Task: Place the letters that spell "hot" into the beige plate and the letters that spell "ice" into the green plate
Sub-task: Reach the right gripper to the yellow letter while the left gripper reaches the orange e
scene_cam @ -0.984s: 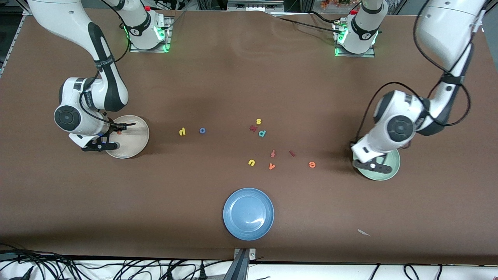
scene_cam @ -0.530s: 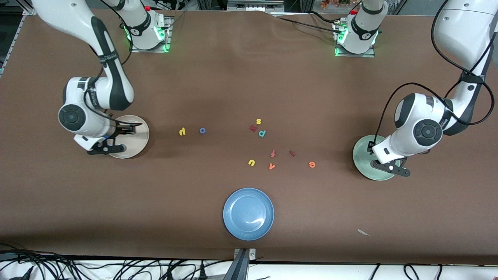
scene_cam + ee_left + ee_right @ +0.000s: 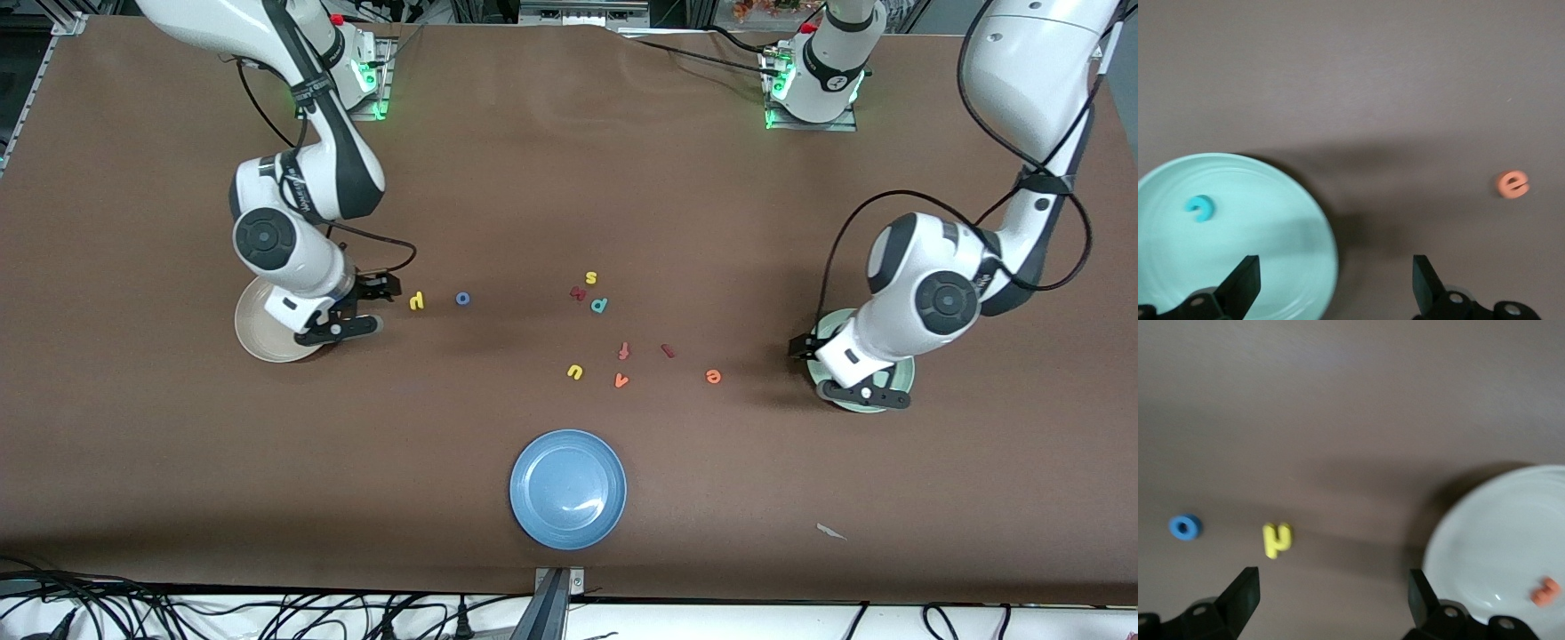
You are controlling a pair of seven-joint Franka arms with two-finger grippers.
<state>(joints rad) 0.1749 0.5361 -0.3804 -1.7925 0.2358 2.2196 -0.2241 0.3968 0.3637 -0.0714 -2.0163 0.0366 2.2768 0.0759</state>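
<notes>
Front view: three plates point(image 3: 567, 489) (ten loose letters point(image 3: 417, 301)).

1. The right arm reaches down from its base, elbow bent, wrist low over the table.
2. The right gripper point(image 3: 1328, 597) points downward, fingers spread wide, empty.
3. The left arm folds down likewise.
4. The left gripper point(image 3: 1335, 283) hangs with fingers wide apart, empty.

Two glossy white arms with black joint bands, looping black cables, and green-lit bases.
</notes>
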